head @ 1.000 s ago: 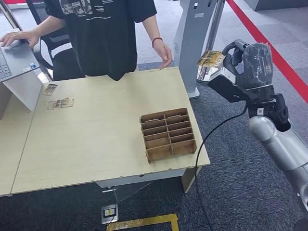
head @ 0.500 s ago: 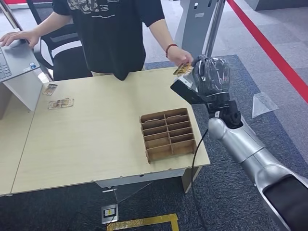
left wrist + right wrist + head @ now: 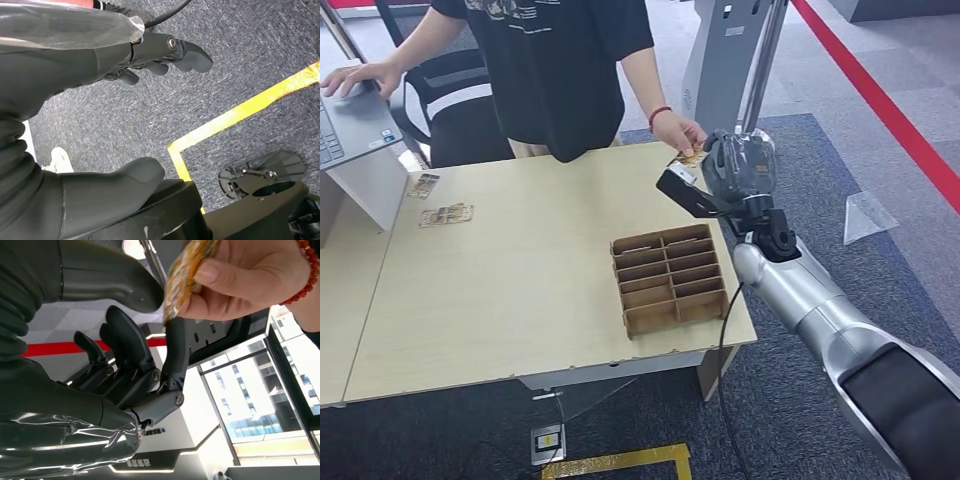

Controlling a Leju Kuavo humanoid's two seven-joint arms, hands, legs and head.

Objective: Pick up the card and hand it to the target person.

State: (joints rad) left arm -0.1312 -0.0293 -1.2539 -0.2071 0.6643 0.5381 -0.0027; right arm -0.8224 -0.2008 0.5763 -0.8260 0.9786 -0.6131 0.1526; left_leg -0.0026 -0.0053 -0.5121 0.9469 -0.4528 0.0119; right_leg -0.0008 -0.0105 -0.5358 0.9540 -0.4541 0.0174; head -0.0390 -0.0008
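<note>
Left hand (image 3: 113, 120), hanging over grey carpet, holds nothing, thumb and fingers apart. Above the counter's (image 3: 509, 290) far right corner, the card (image 3: 186, 272) (orange-patterned) is pinched by the right hand (image 3: 735, 165) and gripped by a person's hand (image 3: 249, 275).

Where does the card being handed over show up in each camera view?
Head view: card at the table's far right corner, between the person's hand and the right hand.
Right wrist view: card pinched by both.
Left wrist view: not in it.
Shared landmark: the person's red bracelet.
</note>
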